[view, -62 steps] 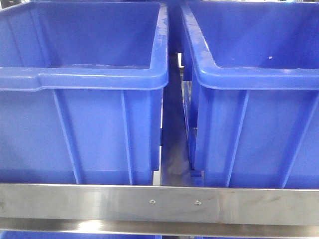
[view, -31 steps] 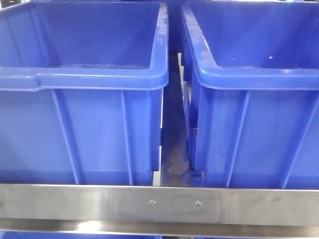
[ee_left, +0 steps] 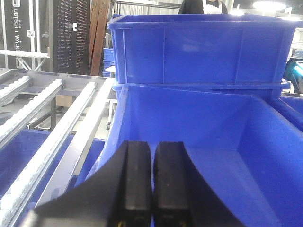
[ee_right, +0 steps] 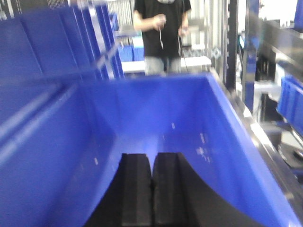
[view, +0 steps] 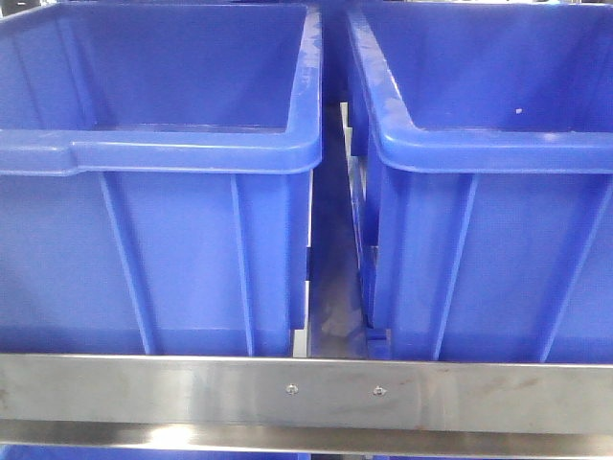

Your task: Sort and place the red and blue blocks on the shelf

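Both the left gripper (ee_left: 151,182) and the right gripper (ee_right: 151,189) have jaws pressed together, holding nothing, each above a blue bin (ee_left: 227,142). No blocks are visible; retreat from the shelf (view: 192,391) to find them

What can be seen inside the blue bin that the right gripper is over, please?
Inside the blue bin, only bare blue walls and floor show, with a few pale specks. The shut right gripper hides the nearest floor, so a block there cannot be excluded.
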Tool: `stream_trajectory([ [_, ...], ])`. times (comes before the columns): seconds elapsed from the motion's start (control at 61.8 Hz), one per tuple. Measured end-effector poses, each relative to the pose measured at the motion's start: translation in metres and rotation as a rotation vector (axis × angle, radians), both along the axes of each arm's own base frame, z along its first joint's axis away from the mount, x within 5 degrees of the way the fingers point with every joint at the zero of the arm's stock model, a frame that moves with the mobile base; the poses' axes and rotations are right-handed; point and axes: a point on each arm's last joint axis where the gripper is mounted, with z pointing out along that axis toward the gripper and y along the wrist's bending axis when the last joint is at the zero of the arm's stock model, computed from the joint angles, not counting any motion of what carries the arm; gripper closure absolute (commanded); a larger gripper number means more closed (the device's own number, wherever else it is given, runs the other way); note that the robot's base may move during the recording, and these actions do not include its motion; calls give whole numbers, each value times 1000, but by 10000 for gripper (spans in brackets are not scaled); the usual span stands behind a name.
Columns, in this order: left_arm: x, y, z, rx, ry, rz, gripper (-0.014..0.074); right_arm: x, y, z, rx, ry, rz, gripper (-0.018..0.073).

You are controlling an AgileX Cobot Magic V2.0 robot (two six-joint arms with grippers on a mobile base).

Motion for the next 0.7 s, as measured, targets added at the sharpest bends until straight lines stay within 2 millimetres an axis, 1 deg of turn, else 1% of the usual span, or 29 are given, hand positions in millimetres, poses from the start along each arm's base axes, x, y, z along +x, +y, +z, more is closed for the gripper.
stream_trajectory([
  [0.21, 0, 0, 0, 0, 0, 0, 473, -9, -1, -35, -103, -2, -18, 510],
  [0.324, 0, 0, 0, 0, 0, 0, 473, -7, -1, -57, -114, 40, -18, 510],
  [0.356, 0, 0, 0, 0, 0, 0, 473, -5, -1, -67, -116, 70, -16, 510],
  [0.437, 0, 0, 0, 0, 1, 0, 473, -3, -1, -80, -111, 106, -14, 510],
  [0.534, 0, 0, 0, 0, 1, 0, 473, -3, -1, -84, -107, 118, -13, 510],
  [0.696, 0, 0, 0, 0, 1, 0, 473, -3, -1, -82, -102, 95, -15, 510],
])
